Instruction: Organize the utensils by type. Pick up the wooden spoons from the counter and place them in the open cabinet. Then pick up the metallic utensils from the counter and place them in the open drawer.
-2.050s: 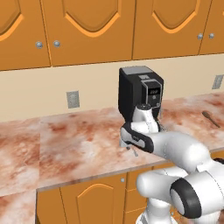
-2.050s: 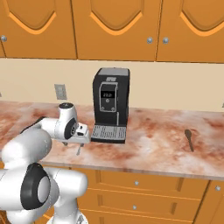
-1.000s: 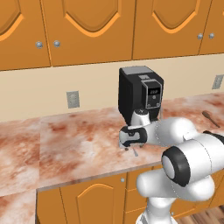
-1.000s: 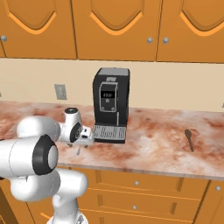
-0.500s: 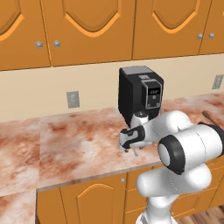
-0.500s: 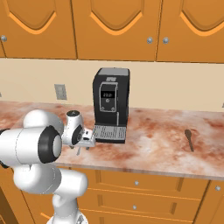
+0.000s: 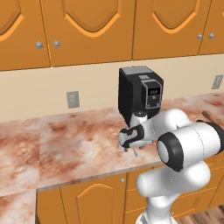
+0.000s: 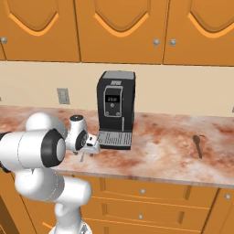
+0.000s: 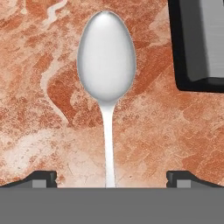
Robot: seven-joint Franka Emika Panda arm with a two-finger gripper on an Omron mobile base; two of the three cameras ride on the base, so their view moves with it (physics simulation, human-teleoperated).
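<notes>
A small grey metal spoon [image 9: 106,57] lies on the reddish marbled counter [image 7: 65,140], bowl away from the hand and handle running back between my fingertips [image 9: 41,177]. My gripper [image 9: 111,179] is open and straddles the handle end without touching it. From the base cameras, the gripper [image 7: 127,145] [image 8: 87,151] hangs low over the counter [image 8: 160,153], just left of the coffee machine. A brown wooden spoon [image 8: 197,145] [image 7: 206,114] lies far off to the right. The open cabinet and open drawer are out of view.
A black coffee machine [image 7: 140,94] [image 8: 115,109] stands close beside the gripper, and its drip tray corner [image 9: 199,43] reaches into the hand view. Closed arched-door wall units [image 8: 119,27] hang above. The counter's front edge [image 7: 87,177] runs just below the gripper.
The gripper has stayed low over the metal spoon, still open. The arm's elbow and upper links have swung away from the cameras.
</notes>
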